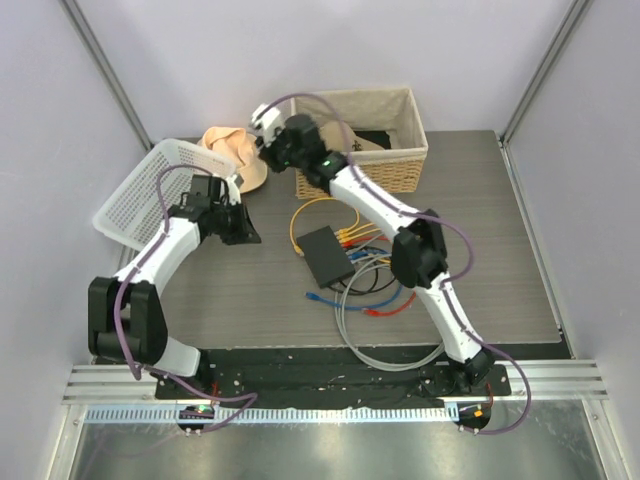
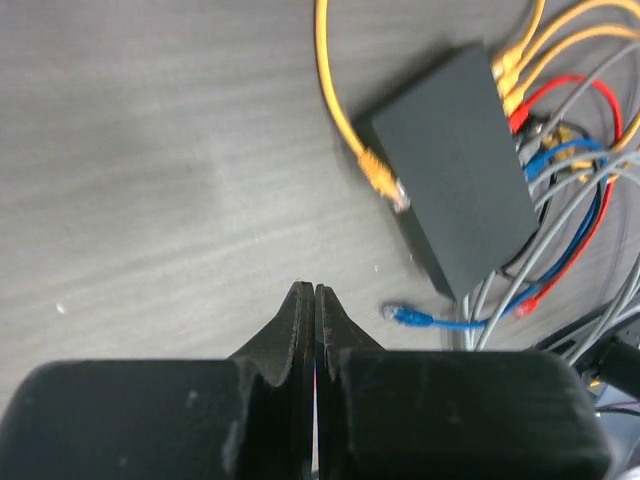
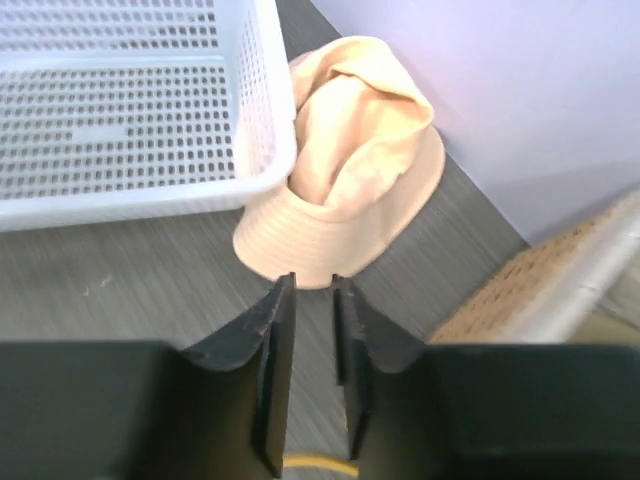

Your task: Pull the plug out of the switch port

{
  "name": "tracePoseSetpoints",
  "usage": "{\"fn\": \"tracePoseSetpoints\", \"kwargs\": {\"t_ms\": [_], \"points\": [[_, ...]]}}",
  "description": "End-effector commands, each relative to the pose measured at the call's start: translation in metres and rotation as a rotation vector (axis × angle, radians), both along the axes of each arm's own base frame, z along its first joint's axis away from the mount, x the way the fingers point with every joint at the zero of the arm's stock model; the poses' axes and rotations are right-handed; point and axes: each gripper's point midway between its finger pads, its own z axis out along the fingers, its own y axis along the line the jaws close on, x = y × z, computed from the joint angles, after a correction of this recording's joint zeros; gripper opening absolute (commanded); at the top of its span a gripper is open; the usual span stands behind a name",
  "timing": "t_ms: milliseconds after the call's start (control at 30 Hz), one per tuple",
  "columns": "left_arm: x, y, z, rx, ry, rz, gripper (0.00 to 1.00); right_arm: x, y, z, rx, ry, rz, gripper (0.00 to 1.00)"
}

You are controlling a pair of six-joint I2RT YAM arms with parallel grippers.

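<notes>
The flat black switch (image 1: 328, 255) lies mid-table, and it also shows in the left wrist view (image 2: 460, 160). Yellow plugs (image 1: 346, 238) sit in its right long edge, among red, blue and grey cables. A loose yellow plug (image 2: 381, 181) lies at the switch's left corner, touching nothing I can make out. A loose blue plug (image 2: 405, 316) lies in front of it. My left gripper (image 1: 250, 232) is shut and empty, left of the switch, fingertips (image 2: 303, 292) above bare table. My right gripper (image 1: 265, 155) is slightly open and empty, far back by the hat, well away from the switch.
A beige hat (image 3: 350, 160) lies just beyond my right fingertips, next to a white plastic basket (image 3: 130, 120) at the back left. A wicker basket (image 1: 400, 150) stands at the back. A grey cable loop (image 1: 390, 355) and a loose red plug (image 1: 372, 312) lie near the switch.
</notes>
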Motion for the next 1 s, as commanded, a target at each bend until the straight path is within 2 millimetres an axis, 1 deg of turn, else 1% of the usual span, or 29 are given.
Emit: {"fn": "tracePoseSetpoints", "kwargs": {"t_ms": [0, 33, 67, 100, 133, 167, 200, 267, 300, 400, 433, 467, 500, 533, 567, 600, 633, 667, 700, 733, 767, 833, 867, 900, 967], "points": [[-0.017, -0.001, 0.009, -0.019, -0.041, 0.008, 0.00, 0.027, 0.030, 0.002, 0.110, -0.184, -0.246, 0.15], [-0.020, 0.000, 0.016, -0.018, -0.066, 0.005, 0.00, 0.035, 0.025, -0.009, 0.110, -0.199, -0.310, 0.06], [-0.024, 0.001, 0.015, -0.015, -0.063, 0.003, 0.00, 0.047, 0.010, -0.009, 0.120, -0.227, -0.425, 0.01], [-0.027, 0.002, 0.017, -0.011, -0.069, 0.003, 0.00, 0.054, 0.002, -0.012, 0.113, -0.234, -0.484, 0.01], [-0.028, 0.003, 0.021, -0.013, -0.083, 0.009, 0.00, 0.063, -0.002, -0.034, 0.077, -0.224, -0.526, 0.01], [-0.032, 0.003, 0.019, -0.014, -0.077, 0.009, 0.00, 0.069, -0.010, -0.028, 0.066, -0.234, -0.566, 0.01], [-0.034, 0.005, 0.019, -0.012, -0.075, 0.019, 0.00, 0.079, -0.029, -0.034, 0.040, -0.240, -0.659, 0.01], [-0.038, 0.005, 0.017, -0.019, -0.072, 0.024, 0.00, 0.088, -0.049, -0.042, 0.011, -0.249, -0.744, 0.01], [-0.038, 0.005, 0.016, -0.020, -0.070, 0.028, 0.00, 0.097, -0.070, -0.043, 0.001, -0.250, -0.804, 0.01], [-0.040, 0.004, 0.010, -0.026, -0.053, 0.037, 0.00, 0.107, -0.109, -0.046, -0.041, -0.243, -0.892, 0.01], [-0.039, 0.004, 0.008, -0.025, -0.047, 0.042, 0.00, 0.114, -0.134, -0.045, -0.063, -0.246, -0.949, 0.01], [-0.039, 0.004, 0.003, -0.028, -0.028, 0.050, 0.00, 0.116, -0.148, -0.053, -0.092, -0.238, -0.975, 0.01], [-0.037, 0.003, 0.002, -0.031, -0.028, 0.048, 0.00, 0.117, -0.162, -0.042, -0.088, -0.243, -1.001, 0.01], [-0.037, 0.002, -0.001, -0.032, -0.021, 0.047, 0.00, 0.123, -0.186, -0.041, -0.101, -0.239, -1.040, 0.01], [-0.036, 0.002, -0.003, -0.035, -0.012, 0.054, 0.00, 0.122, -0.196, -0.052, -0.135, -0.223, -1.049, 0.01], [-0.032, 0.001, -0.007, -0.033, -0.011, 0.055, 0.00, 0.121, -0.210, -0.041, -0.131, -0.227, -1.068, 0.01], [-0.031, 0.000, -0.009, -0.034, -0.005, 0.056, 0.00, 0.122, -0.222, -0.041, -0.143, -0.224, -1.085, 0.01], [-0.029, 0.000, -0.010, -0.034, -0.003, 0.058, 0.00, 0.124, -0.243, -0.047, -0.170, -0.210, -1.115, 0.01], [-0.026, -0.002, -0.015, -0.034, 0.005, 0.056, 0.00, 0.125, -0.254, -0.047, -0.177, -0.204, -1.128, 0.01], [-0.023, -0.004, -0.014, -0.032, 0.002, 0.052, 0.00, 0.123, -0.262, -0.041, -0.178, -0.205, -1.136, 0.01], [-0.021, -0.005, -0.015, -0.030, 0.001, 0.049, 0.00, 0.125, -0.283, -0.048, -0.209, -0.194, -1.159, 0.01], [-0.017, -0.010, -0.020, -0.024, 0.012, 0.036, 0.00, 0.122, -0.302, -0.046, -0.226, -0.186, -1.181, 0.01], [-0.016, -0.012, -0.022, -0.024, 0.021, 0.034, 0.00, 0.123, -0.316, -0.045, -0.230, -0.180, -1.191, 0.01], [-0.017, -0.017, -0.027, -0.022, 0.035, 0.019, 0.00, 0.122, -0.323, -0.044, -0.233, -0.176, -1.197, 0.01], [-0.017, -0.025, -0.028, -0.025, 0.039, -0.008, 0.00, 0.116, -0.335, -0.041, -0.240, -0.156, -1.193, 0.01]]}}
